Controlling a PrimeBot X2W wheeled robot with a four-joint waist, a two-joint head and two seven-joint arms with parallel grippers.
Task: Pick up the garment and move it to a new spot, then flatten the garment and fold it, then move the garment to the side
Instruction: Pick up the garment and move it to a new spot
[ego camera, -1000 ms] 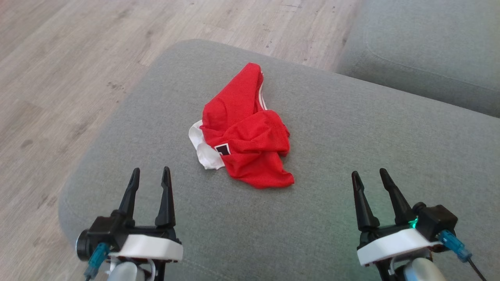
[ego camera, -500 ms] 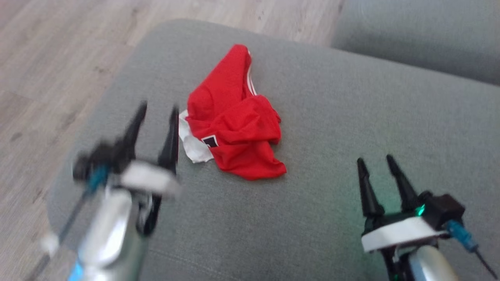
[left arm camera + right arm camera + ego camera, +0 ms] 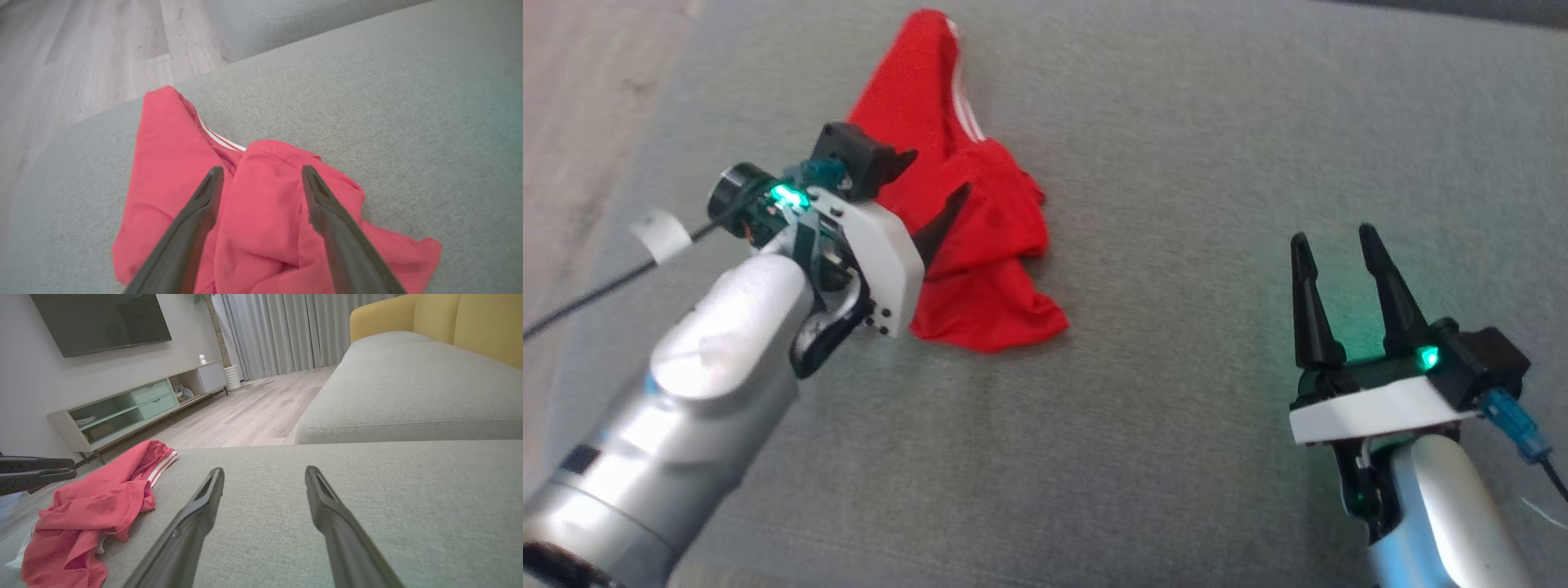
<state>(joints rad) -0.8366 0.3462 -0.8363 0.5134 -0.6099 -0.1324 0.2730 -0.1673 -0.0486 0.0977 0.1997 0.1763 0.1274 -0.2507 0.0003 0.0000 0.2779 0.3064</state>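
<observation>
1. Closest to us, lower right of the head view: our right gripper [image 3: 1332,233] hangs over bare grey seat cushion [image 3: 1176,163]. Its jaws are spread wide with nothing between them. The garment is well apart from it, off toward the left of the frame.
2. Left side of the same view: our left gripper [image 3: 941,170] is the one that matters here. Its jaws are wide apart too, with nothing pinched, and the two fingers straddle the bunched middle of the red garment [image 3: 988,253]. We can't tell if the tips touch cloth or sit just above it.
3. The garment is a crumpled heap on the cushion, left of centre. Its long axis runs from a loose corner near mid-frame up to a narrow end with white stripes [image 3: 969,122] by the top edge. In the left wrist view a raised fold sits dead between the fingers, so we reckon a straight drop and squeeze should catch it.
4. Nothing stands in the way, just plain cushion all round the heap.
5. Further out, there's wood floor [image 3: 572,82] at the upper left, so the heap lies toward that edge of the cushion.
6. Farthest, in the right wrist view, are a second cushion [image 3: 408,384], a low TV unit [image 3: 135,404] and curtains [image 3: 286,330].
</observation>
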